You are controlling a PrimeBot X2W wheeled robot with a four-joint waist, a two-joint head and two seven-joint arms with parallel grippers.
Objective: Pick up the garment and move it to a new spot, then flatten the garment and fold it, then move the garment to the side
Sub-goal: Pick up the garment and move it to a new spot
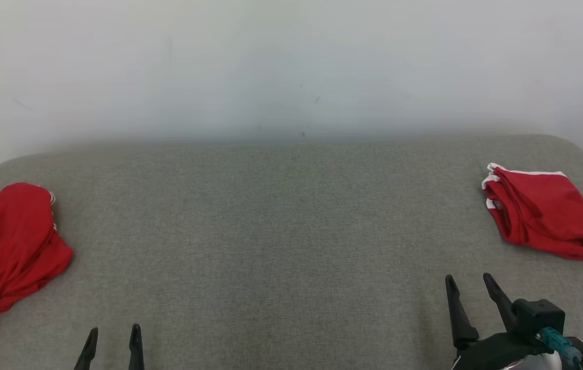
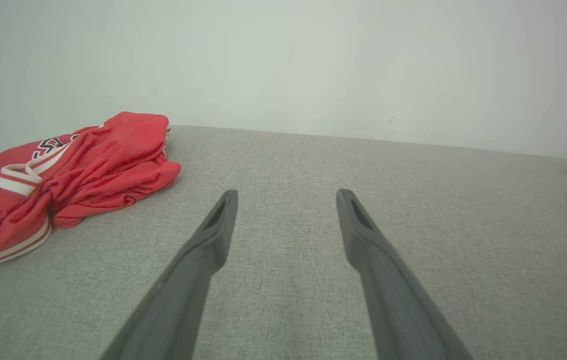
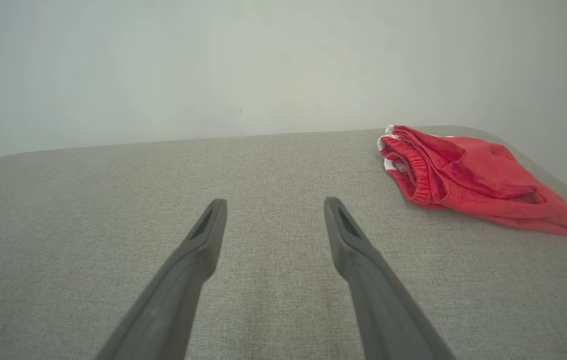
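Two red garments lie on the grey fabric-covered desk (image 1: pixel 281 231), well apart at opposite ends. The crumpled red garment (image 1: pixel 8 246) sits in a heap at the robot's left end, with white and red striped bands along its edges. Black lettering edged in white (image 2: pixel 49 145) shows on it in the left wrist view, but the folds swallow most of the letters and no word can be read. In the head view this garment runs off the left edge of the picture, so its full outline cannot be made out.

The folded red garment (image 1: pixel 543 213) rests at the robot's right end, near the far corner of the desk. It has a ribbed waistband and white trim on the side facing the middle of the desk. No writing can be seen on it. From the left wrist view only a sliver of it shows at the right edge.

The left gripper (image 1: pixel 114 330) is low at the near edge, its fingers spread wide with nothing between them; most of it is cut off by the bottom of the head view. The right gripper (image 1: pixel 468 277) is also spread wide and empty, just short of the folded garment and not touching it. A teal connector (image 1: pixel 553 339) sits on its wrist. Both grippers point across bare fabric toward the pale wall (image 1: pixel 291 67).
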